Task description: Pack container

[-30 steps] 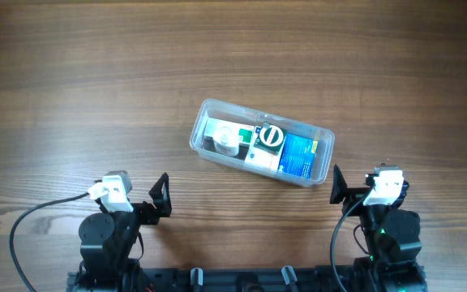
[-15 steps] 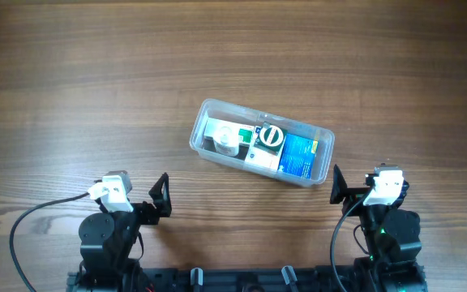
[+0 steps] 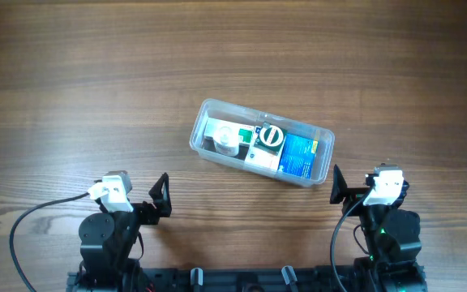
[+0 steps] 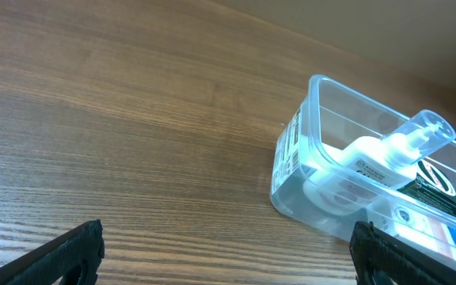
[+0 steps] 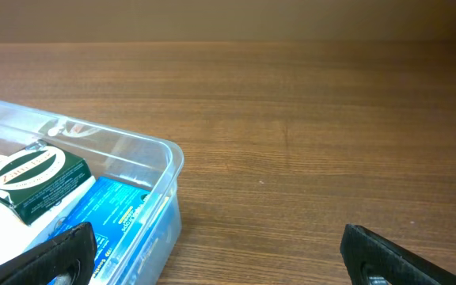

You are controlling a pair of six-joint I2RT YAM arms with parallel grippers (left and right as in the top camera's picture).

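Left gripper (image 4: 228, 252) and right gripper (image 5: 220, 255) hang released and empty over the wooden bench (image 3: 96, 81). Between them and farther out sits the clear rectangular plastic container (image 3: 197, 135), already holding goods. A white pump bottle (image 4: 386, 146) pokes above its rim, so a careless reach could snag it and drag the light tub.

container (image 4: 293, 158) on table (image 4: 133, 119) | white pump bottle (image 4: 380, 150) lying inside | fingers (image 4: 70, 253) spread wide apart

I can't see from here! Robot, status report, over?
Left pincer open, empty. Right pincer open, empty. Clear plastic rectangular tub filled, not held. Path clear.
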